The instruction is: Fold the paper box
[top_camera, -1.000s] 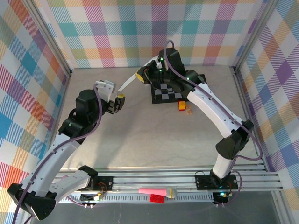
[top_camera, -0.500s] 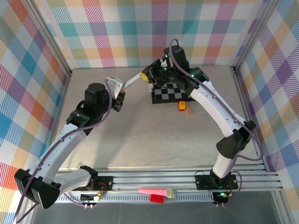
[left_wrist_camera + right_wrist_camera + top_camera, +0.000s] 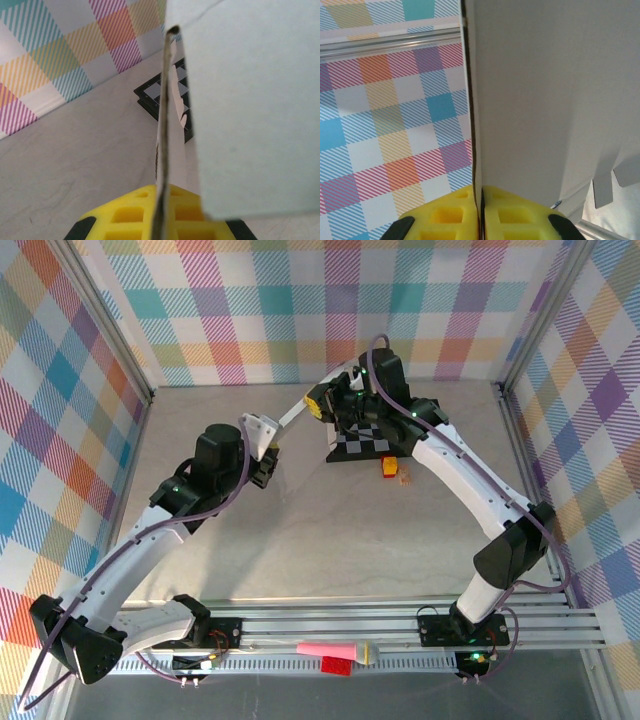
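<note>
Edges of one white cardboard paper box (image 3: 290, 417) clamped in left gripper (image 3: 160, 215), right gripper (image 3: 481, 212) — we see grey tabletop (image 3: 330, 530) open nearside, one black-and-white checkerboard mat (image 3: 365, 443) at rear.

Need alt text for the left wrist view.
The thin pale cardboard paper box is clamped edge-on in the shut yellow jaws of the left gripper, one panel covering the right side. Behind, a black-and-white checkerboard mat lies on the grey table by a plaid wall.
</note>
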Tool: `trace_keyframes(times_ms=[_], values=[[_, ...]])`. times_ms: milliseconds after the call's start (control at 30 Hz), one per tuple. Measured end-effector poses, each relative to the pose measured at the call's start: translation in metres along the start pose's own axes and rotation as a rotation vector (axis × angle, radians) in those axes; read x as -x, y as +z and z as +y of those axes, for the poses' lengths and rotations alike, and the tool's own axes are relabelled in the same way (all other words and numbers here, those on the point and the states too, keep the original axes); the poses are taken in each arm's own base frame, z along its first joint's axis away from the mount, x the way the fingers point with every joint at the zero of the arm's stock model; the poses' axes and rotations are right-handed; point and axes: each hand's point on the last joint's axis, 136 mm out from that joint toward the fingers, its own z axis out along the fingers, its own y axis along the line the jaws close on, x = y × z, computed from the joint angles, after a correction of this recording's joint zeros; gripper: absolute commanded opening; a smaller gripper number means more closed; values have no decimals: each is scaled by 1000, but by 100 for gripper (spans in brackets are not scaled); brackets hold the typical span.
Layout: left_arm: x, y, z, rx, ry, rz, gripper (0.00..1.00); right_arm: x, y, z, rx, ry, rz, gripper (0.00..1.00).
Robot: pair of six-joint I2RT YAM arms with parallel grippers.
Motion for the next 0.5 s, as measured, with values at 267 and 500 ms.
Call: trace_keyframes(times_ms=[267,500], values=[[-1,0,3,35,7,5,0,0,1,0,9,6,-1,11],[0,0,3,39,10,4,0,1,1,1,14,13,-1,11]])
